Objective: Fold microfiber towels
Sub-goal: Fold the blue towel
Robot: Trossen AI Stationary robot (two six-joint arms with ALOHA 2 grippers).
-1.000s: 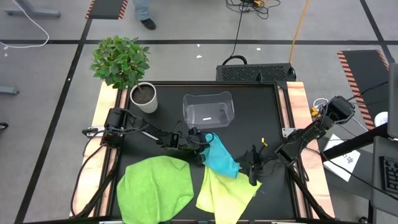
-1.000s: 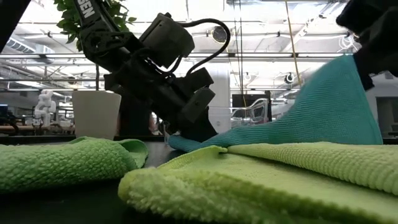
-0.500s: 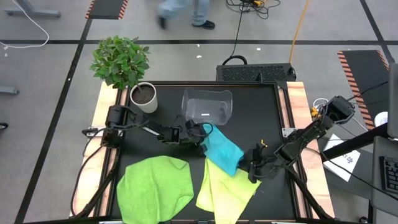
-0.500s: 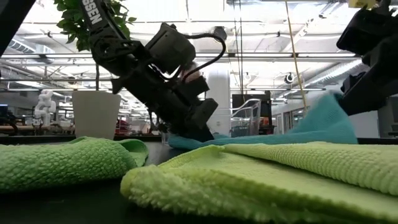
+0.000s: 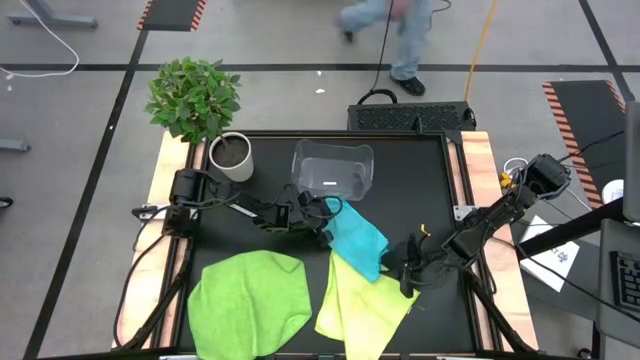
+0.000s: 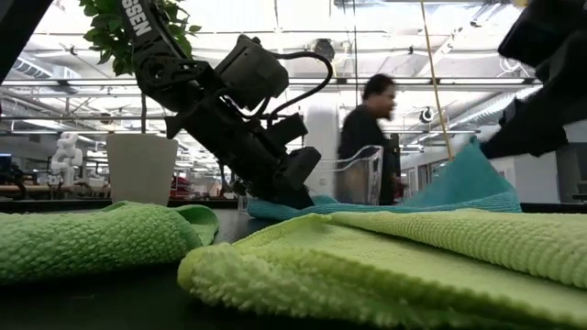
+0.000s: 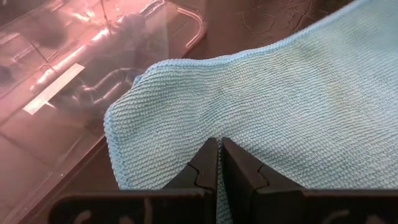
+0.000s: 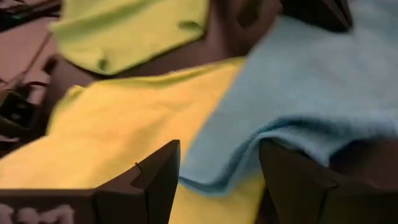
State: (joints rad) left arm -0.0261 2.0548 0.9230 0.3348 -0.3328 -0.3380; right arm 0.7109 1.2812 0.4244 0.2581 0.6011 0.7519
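The turquoise towel [image 5: 356, 240] lies mid-table, its far left corner [image 7: 130, 106] by the clear bin [image 5: 333, 172] and its near right part on the pale yellow-green towel [image 5: 362, 302]. My left gripper [image 5: 318, 222] is shut on it near that corner. My right gripper [image 5: 398, 268] stands open at the towel's near right edge [image 8: 217, 180], one finger on either side. In the low view that end of the turquoise towel [image 6: 472, 174] rises to a peak beside the right gripper. The bright green towel [image 5: 250, 300] lies crumpled at the near left. My left gripper pinches the turquoise towel between its shut fingers [image 7: 205, 165], a little in from the corner by the bin [image 7: 186, 124]. It comes slanting down from the table's left. The towel spreads flat on the table past the fingertips. Whether my right gripper touches the towel, I cannot tell.
A potted plant [image 5: 231, 157] stands at the far left corner. A person [image 6: 367, 137] walks past behind the table. Bare black tabletop [image 5: 420, 190] lies to the right of the bin.
My left gripper has gone toward the table's far edge and the bin, turning a little. It has drawn the turquoise towel's left corner with it. The towel's right end, raised high beside my right gripper before, has sunk to a low peak.
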